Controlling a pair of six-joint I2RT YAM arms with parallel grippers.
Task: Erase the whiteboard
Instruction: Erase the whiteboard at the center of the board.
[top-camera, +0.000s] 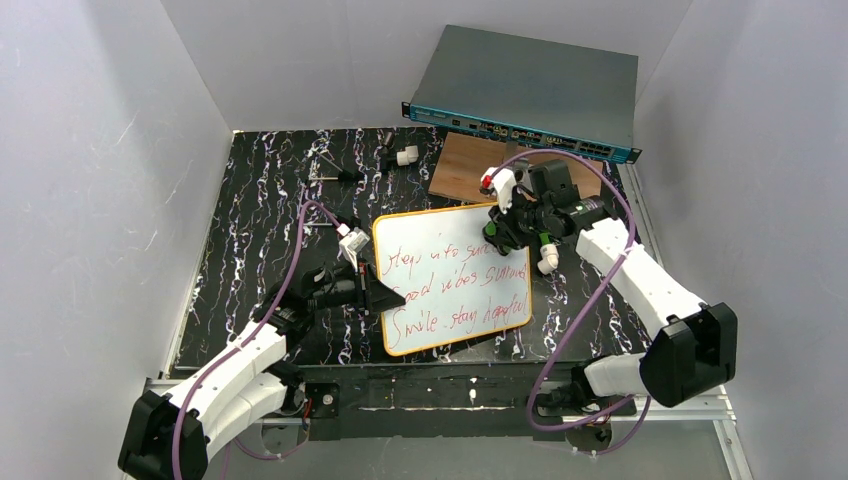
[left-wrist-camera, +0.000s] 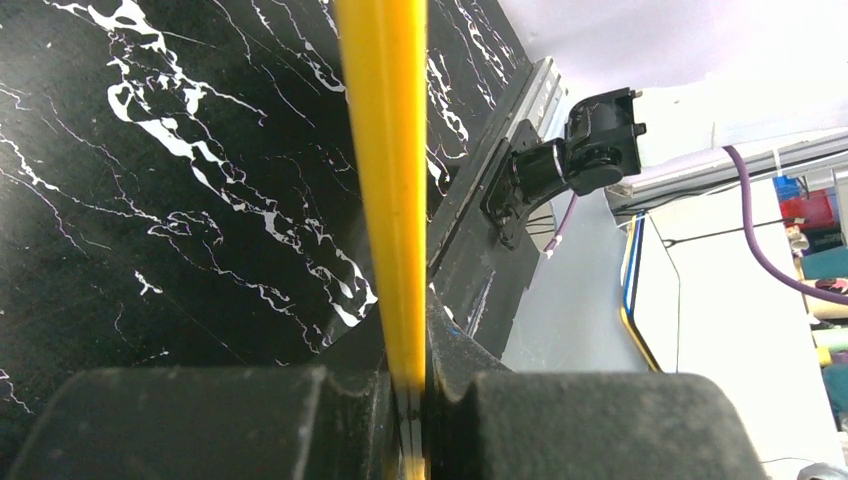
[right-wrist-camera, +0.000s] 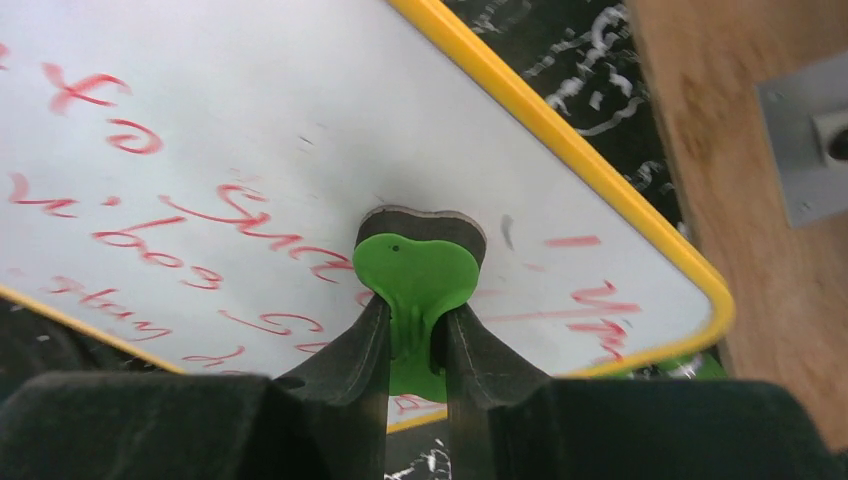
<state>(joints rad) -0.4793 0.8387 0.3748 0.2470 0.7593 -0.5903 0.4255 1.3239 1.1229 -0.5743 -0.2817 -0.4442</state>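
The whiteboard (top-camera: 455, 285) is held up above mid-table, white with a yellow frame and three lines of red handwriting. My left gripper (top-camera: 385, 297) is shut on the yellow frame (left-wrist-camera: 385, 150) at the board's left edge, and the left wrist view shows the frame pinched between its jaws (left-wrist-camera: 418, 390). My right gripper (top-camera: 500, 232) is over the board's top right corner, shut on a green eraser (right-wrist-camera: 418, 275). The eraser's dark pad rests against the white surface (right-wrist-camera: 250, 120) beside red lettering.
A brown wooden board (top-camera: 465, 165) lies behind the whiteboard, partly under a grey network switch (top-camera: 530, 90). Small marker parts (top-camera: 405, 157) and a thin tool (top-camera: 340, 175) lie at the back. A white piece (top-camera: 350, 240) sits by the whiteboard's top left corner.
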